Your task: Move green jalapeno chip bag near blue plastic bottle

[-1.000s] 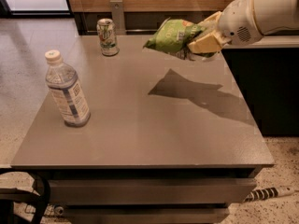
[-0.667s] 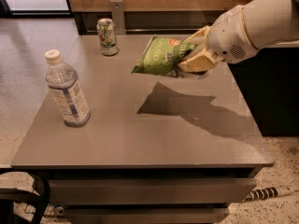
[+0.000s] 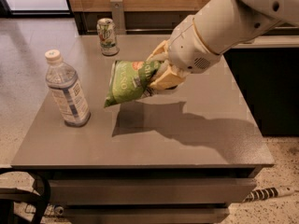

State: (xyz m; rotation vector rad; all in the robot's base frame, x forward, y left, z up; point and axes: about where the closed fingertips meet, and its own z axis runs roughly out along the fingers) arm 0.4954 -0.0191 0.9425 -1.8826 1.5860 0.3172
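My gripper (image 3: 161, 73) is shut on the right end of the green jalapeno chip bag (image 3: 128, 81) and holds it in the air above the middle of the grey table (image 3: 196, 134). The bag hangs tilted, its lower left corner pointing down toward the table. The blue plastic bottle (image 3: 67, 89) stands upright on the table's left side, a short way left of the bag. The bag's shadow falls on the tabletop below it.
A green-and-white soda can (image 3: 107, 36) stands at the table's back edge, left of centre. A dark counter (image 3: 271, 78) stands to the right of the table. A wooden cabinet wall runs behind. A black chair part (image 3: 18, 199) shows at the lower left.
My gripper has carried the chip bag leftward and lower, from above the table's back right to above its middle, closer to the bottle. The bottle and can have not moved.
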